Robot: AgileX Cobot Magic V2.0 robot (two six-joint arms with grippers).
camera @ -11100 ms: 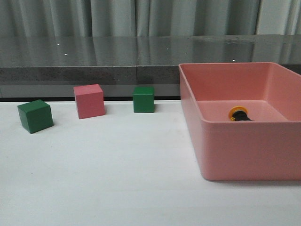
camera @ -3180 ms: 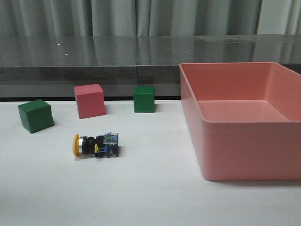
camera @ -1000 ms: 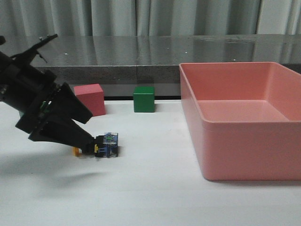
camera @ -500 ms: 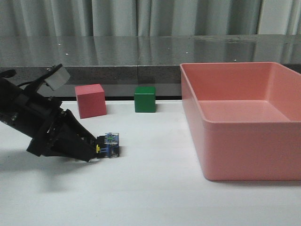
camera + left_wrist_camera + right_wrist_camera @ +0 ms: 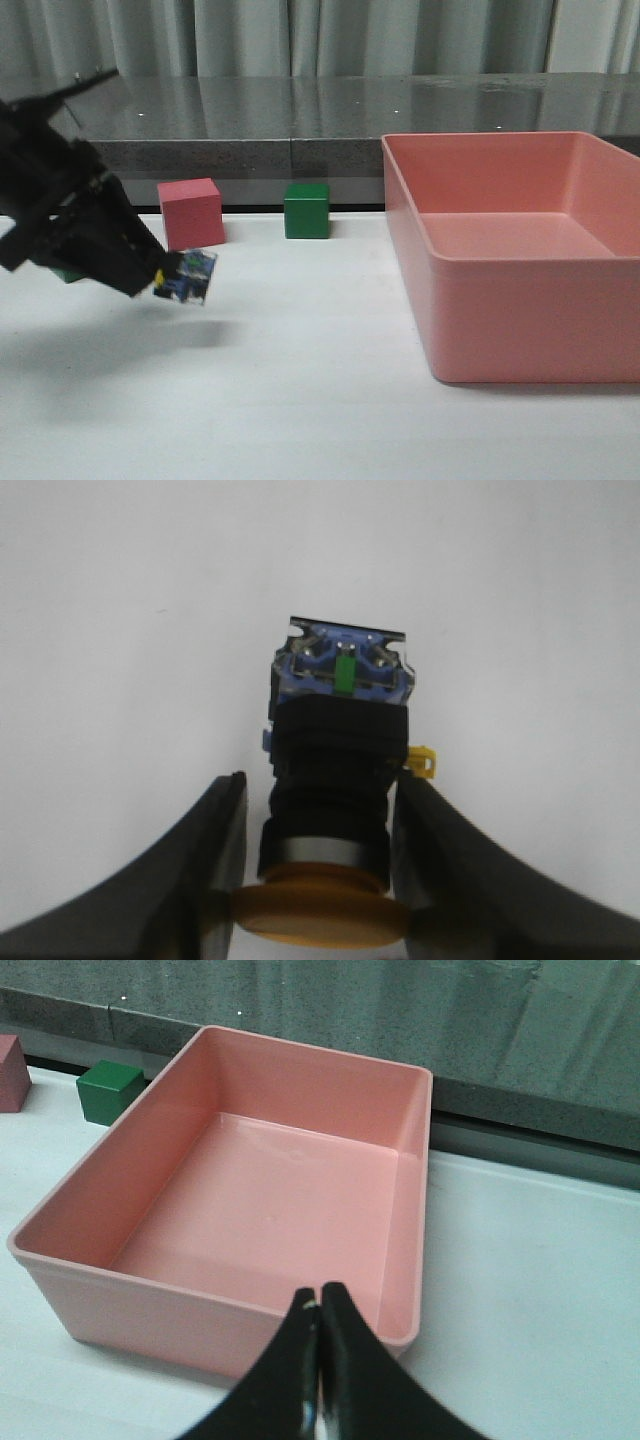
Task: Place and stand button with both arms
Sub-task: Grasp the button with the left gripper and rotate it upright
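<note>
My left gripper [image 5: 158,278] is shut on the button [image 5: 188,277] and holds it lifted off the white table, left of centre, its blue-clear base pointing away from the fingers. In the left wrist view the button [image 5: 340,770] lies between the two black fingers [image 5: 215,850], yellow cap nearest the camera, silver collar and black body behind it. My left gripper [image 5: 318,815] pinches it at the cap and collar. My right gripper [image 5: 320,1300] is shut and empty, over the near rim of the pink bin [image 5: 200,1305]. The right arm is out of the front view.
The pink bin [image 5: 520,330] stands at the right, with nothing in it. A pink cube [image 5: 192,213] and a green cube [image 5: 305,210] stand at the table's back, the green one also in the right wrist view [image 5: 110,1092]. Another green cube is hidden behind my left arm.
My left gripper has closed on the button and raised it off the table, moving it slightly left. Earlier the button lay on its side on the table; before that it was in the bin.
</note>
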